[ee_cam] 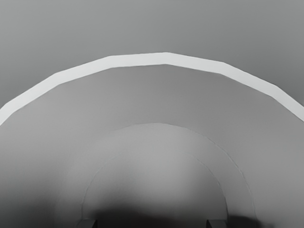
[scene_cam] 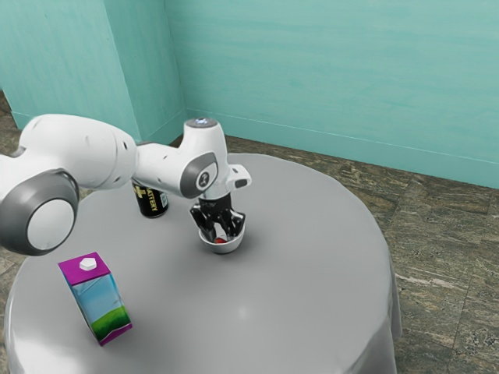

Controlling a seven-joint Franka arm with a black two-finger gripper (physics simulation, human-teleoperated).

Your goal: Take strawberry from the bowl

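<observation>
In the exterior view my gripper (scene_cam: 221, 234) points down into the small white bowl (scene_cam: 222, 248), its black fingers spread apart. A red strawberry (scene_cam: 220, 241) lies low in the bowl, between and beneath the fingers, partly hidden by them and the bowl's front wall. The wrist view looks down on the bowl's pale rim (ee_cam: 166, 58) and its grey inner wall. At that view's lower edge, the two dark tips of the gripper (ee_cam: 152, 223) stand wide apart over the bowl's inside.
A black can with yellow lettering (scene_cam: 151, 201) stands behind the forearm, on the exterior view's left of the bowl. A purple-topped carton (scene_cam: 99, 300) is nearer the camera. Both are on the round, grey-covered table (scene_cam: 281, 304).
</observation>
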